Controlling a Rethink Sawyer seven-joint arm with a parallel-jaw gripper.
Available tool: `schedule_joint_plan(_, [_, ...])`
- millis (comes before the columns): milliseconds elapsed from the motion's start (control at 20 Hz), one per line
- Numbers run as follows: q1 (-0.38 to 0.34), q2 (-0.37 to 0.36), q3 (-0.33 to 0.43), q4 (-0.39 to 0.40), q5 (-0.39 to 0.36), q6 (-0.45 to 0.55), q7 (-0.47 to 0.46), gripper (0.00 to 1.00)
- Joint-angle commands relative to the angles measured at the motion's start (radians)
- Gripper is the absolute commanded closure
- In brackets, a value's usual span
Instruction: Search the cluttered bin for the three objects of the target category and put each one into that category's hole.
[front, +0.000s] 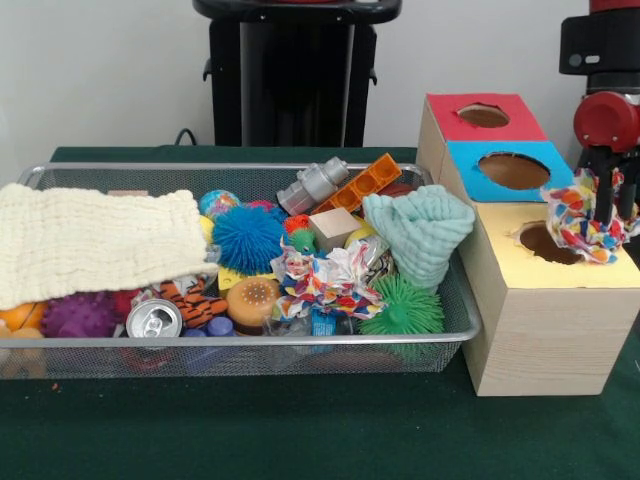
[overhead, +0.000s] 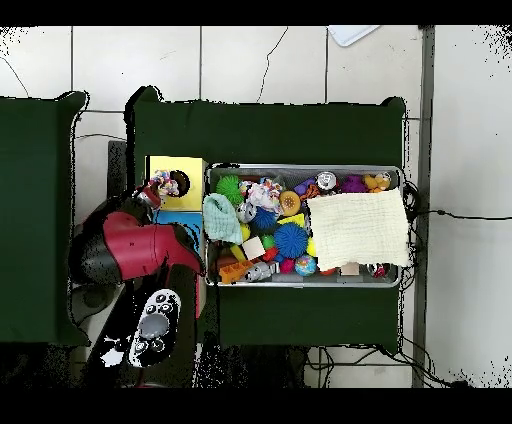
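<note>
Printed cloth (front: 580, 215) crumpled in a bunch, loose between open fingers (front: 600, 196), beside yellow hole (front: 548, 243).

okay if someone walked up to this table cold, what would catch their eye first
Probably the gripper at the right of the front view, open around a white cloth with coloured patches just over the yellow-surround hole of the pale wooden box. Next, the wire mesh bin beside the box, crammed with toys, with a big cream waffle cloth draped over one end and a mint-green cloth bunched at the other.
</note>
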Motion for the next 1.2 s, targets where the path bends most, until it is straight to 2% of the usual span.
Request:
schedule_joint_plan(50, [-0.012, 0.08, -0.019, -0.044, -0.077, -0.028, 0.134, 0.0])
schedule_joint_plan(250, [-0.014, 0.095, -0.029, -0.068, -0.107, -0.029, 0.112, 0.0])
schedule_joint_plan(900, [-0.034, 0.114, -0.023, -0.094, -0.162, -0.043, 0.139, 0.0])
schedule_joint_plan(950, [-0.043, 0.111, -0.018, -0.08, -0.15, -0.076, 0.177, 1.0])
schedule_joint_plan(1200, [-0.033, 0.124, -0.038, -0.116, -0.169, -0.025, 0.132, 1.0])
